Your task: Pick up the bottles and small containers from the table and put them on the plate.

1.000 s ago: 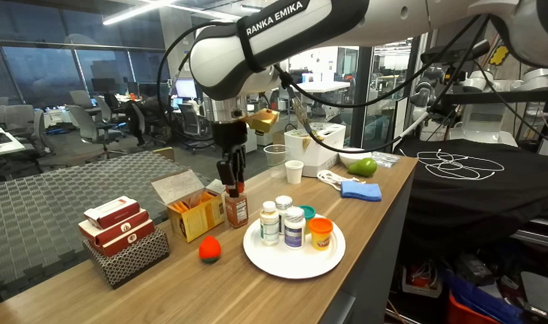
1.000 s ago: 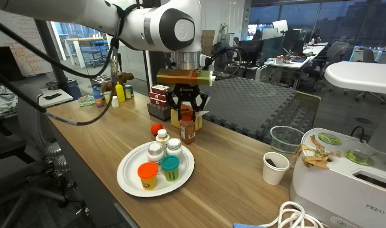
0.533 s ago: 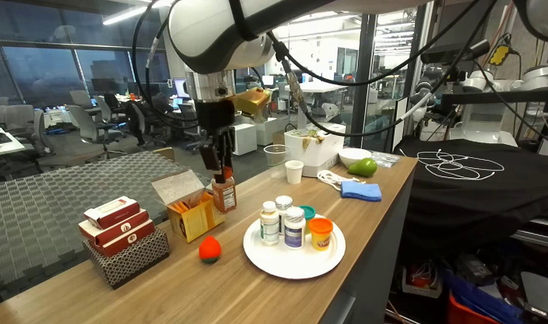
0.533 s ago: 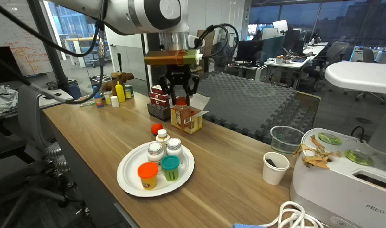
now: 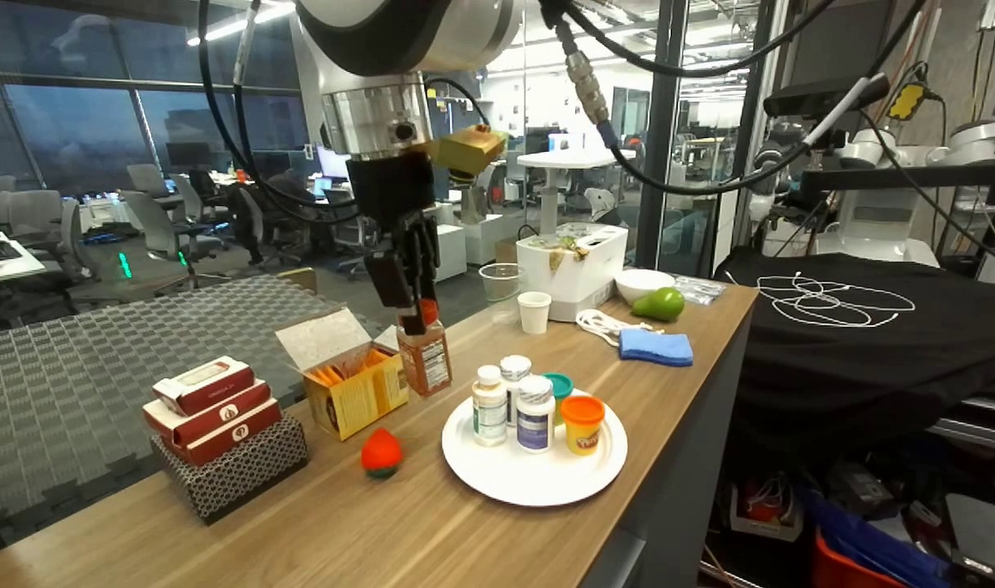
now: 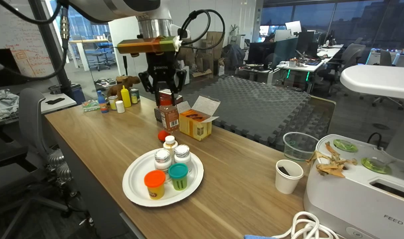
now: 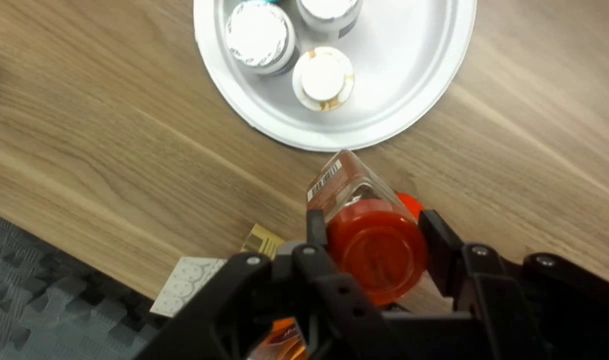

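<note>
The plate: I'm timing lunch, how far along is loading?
Done: three white-capped bottles and two tubs stand on the plate. In hand: the gripper holds the red-capped bottle aloft. Left: setting it there; possibly also the distant bottles on the table.

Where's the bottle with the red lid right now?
The red-lidded bottle hangs in the tool; in an exterior view, it shows just left of the open yellow box, beyond the plate.

The red-topped jar (image 5: 426, 359) looks glossy, its cap (image 7: 379, 252) shiny plastic, the table (image 5: 318, 523) smooth wood, the fingers (image 7: 440, 252) matt.
</note>
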